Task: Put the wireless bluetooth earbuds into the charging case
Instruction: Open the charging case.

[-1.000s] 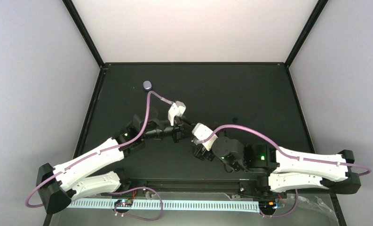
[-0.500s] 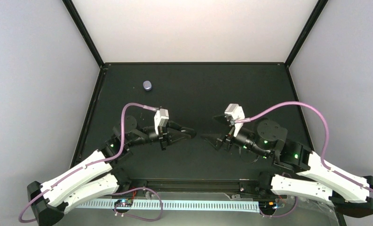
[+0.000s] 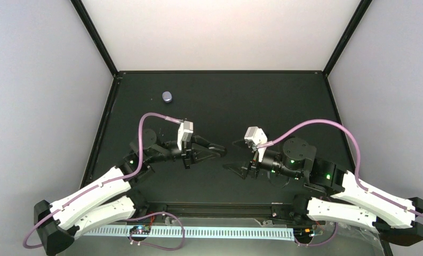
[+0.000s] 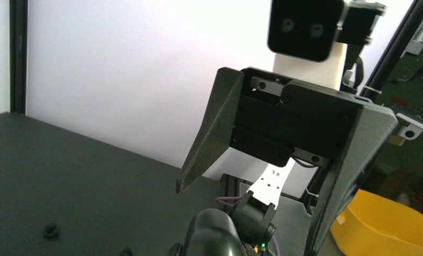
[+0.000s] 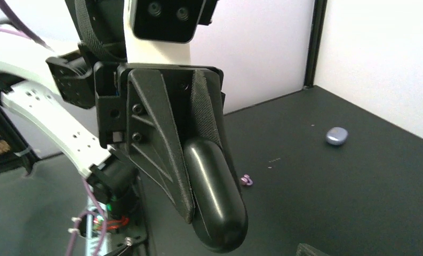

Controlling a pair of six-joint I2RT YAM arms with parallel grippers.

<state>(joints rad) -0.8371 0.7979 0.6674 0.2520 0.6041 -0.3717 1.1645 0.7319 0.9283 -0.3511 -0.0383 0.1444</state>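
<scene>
Your right end effector (image 3: 229,155) is spread wide; your left end effector (image 3: 222,152) looks pressed together; the charging case (image 3: 167,96) sits closed, far left on the counter (image 3: 284,101); one earbud (image 5: 246,180) lies well apart from it.

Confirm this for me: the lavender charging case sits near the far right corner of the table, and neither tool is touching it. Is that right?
Not quite. The charging case sits near the far left corner of the table, as the top external view shows. Neither the left tool nor the right tool is touching it.
</scene>
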